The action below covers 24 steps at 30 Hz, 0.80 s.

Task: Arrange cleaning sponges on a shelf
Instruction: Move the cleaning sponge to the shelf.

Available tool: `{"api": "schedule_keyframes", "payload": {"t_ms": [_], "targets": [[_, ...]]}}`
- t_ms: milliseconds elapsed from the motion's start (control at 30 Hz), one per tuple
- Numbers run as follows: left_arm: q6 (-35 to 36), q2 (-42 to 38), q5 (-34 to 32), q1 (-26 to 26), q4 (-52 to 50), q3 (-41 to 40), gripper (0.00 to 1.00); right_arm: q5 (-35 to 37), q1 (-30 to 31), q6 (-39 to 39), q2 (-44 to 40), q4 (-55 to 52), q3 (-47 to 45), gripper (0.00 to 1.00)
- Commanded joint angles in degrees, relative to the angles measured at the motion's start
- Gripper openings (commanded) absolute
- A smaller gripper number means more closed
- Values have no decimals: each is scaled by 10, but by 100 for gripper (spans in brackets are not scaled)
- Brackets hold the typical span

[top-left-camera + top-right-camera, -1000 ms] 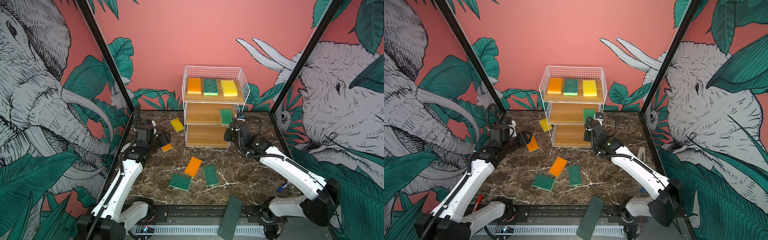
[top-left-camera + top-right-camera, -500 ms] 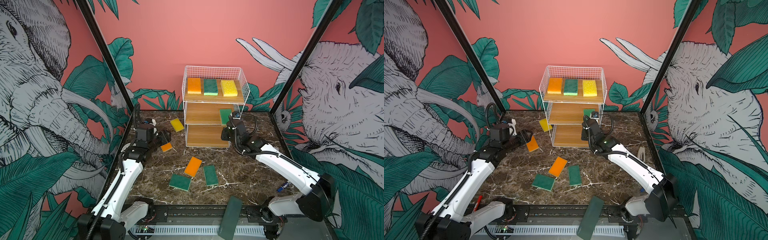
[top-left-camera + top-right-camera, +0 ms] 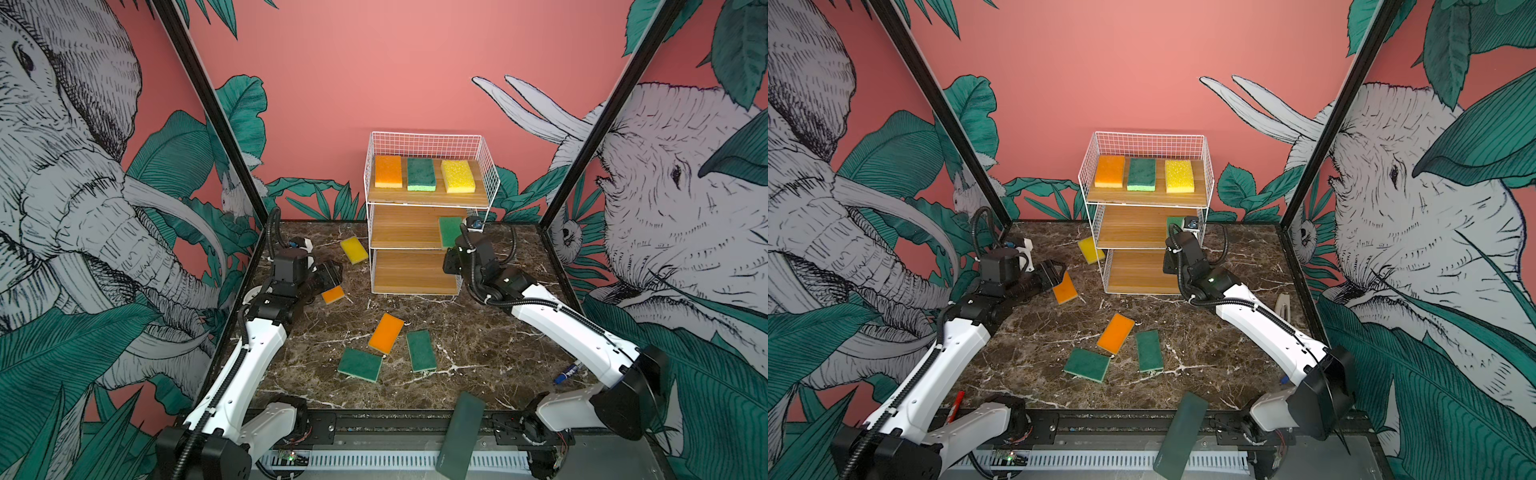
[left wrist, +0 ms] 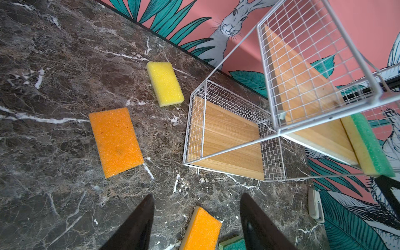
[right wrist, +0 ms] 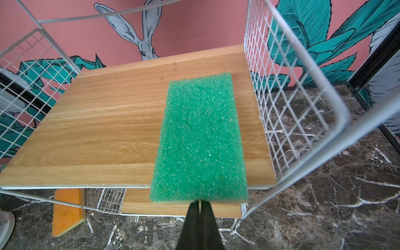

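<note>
Our right gripper (image 5: 200, 204) has its fingers pressed together, the tips butting the near end of a green sponge (image 5: 200, 138) without pinching it. That sponge lies along the right edge of the middle board (image 5: 108, 121) of the shelf (image 3: 490, 174). Its near end overhangs the board's front edge, so we judge this placement nearly finished.

Our left gripper (image 4: 197, 195) is spread and empty above the counter (image 4: 54, 65), near an orange sponge (image 3: 332, 294) by the counter's left edge.

On the top board (image 3: 428, 198) a row of three sponges (image 3: 421, 174), orange, green and yellow, looks done. The bottom board (image 3: 415, 274) is bare.

Five remain on the counter:
- that orange sponge;
- a yellow sponge (image 3: 354, 249) beside the shelf;
- a second orange sponge (image 3: 386, 333) mid-counter;
- a green pair (image 3: 421, 350) next to it.

We count four of nine shelved.
</note>
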Motion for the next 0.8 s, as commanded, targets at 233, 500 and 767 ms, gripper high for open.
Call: {"api": "schedule_keyframes", "payload": {"t_ms": [233, 500, 767], "targets": [[-2, -7, -6, 2, 6, -3, 65, 12, -8, -13, 26, 24, 16, 0], [-7, 1, 0, 2, 17, -10, 64, 8, -13, -20, 36, 33, 43, 0], [-9, 4, 1, 3, 21, -12, 64, 2, -16, -20, 57, 34, 52, 0]]}}
